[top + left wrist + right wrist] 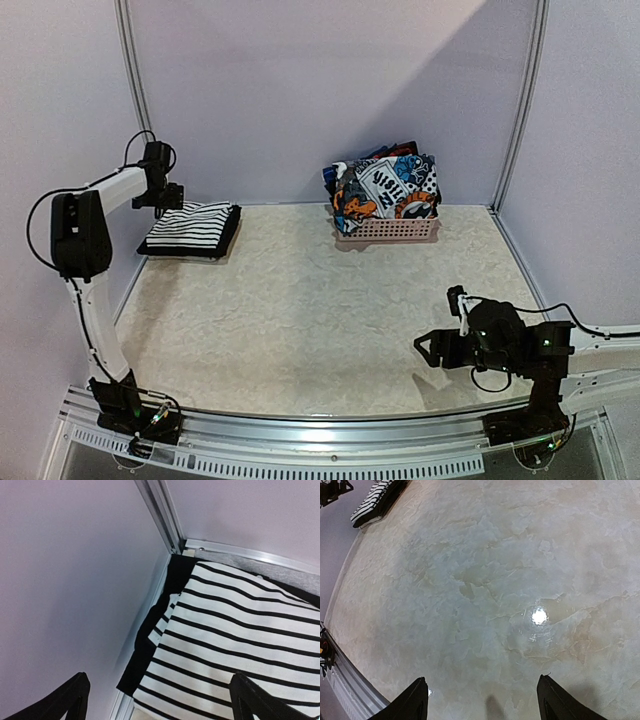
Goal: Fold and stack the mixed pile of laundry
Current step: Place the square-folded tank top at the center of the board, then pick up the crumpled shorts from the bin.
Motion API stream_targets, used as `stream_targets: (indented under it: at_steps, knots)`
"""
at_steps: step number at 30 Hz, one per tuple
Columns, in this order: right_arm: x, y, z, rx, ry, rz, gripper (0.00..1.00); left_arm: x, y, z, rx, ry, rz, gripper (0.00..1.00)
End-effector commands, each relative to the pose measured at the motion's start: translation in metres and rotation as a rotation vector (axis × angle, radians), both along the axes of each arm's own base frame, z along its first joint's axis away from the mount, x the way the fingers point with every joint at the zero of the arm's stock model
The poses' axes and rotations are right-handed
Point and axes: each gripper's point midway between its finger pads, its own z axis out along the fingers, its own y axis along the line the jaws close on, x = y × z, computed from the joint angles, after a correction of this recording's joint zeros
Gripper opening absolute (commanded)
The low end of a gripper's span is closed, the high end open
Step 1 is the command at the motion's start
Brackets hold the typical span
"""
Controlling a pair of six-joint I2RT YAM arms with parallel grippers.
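A folded white garment with thin black stripes (192, 222) lies on a folded black garment (225, 243) at the far left of the table; both show in the left wrist view (235, 630), the black one (145, 655) underneath. A graphic-print garment (385, 190) and other clothes fill the pink basket (390, 230) at the back. My left gripper (163, 198) hovers open and empty above the striped stack's back left corner. My right gripper (430, 350) is open and empty low over the bare table at the near right.
Purple walls with metal corner posts (132, 70) close in the table. The left wall (65, 580) is close beside my left gripper. The table's near edge has a metal rail (320, 425). The marbled tabletop (485, 580) lies under my right gripper.
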Motion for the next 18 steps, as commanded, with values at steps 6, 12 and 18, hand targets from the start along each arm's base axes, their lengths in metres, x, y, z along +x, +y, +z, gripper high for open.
stream_targets:
  at_steps: [6,12,18]
  knots:
    - [-0.003,-0.003,-0.004,0.001,-0.006,0.005,0.83,-0.041,-0.027,0.072,-0.01,-0.177,0.041,1.0]
    - [-0.003,0.0,0.003,0.031,-0.039,0.027,0.99,-0.077,-0.059,0.097,-0.044,-0.241,-0.004,1.0]
    - [0.0,-0.008,0.016,0.053,-0.074,-0.008,0.99,-0.12,-0.085,0.106,-0.014,-0.276,-0.033,1.0]
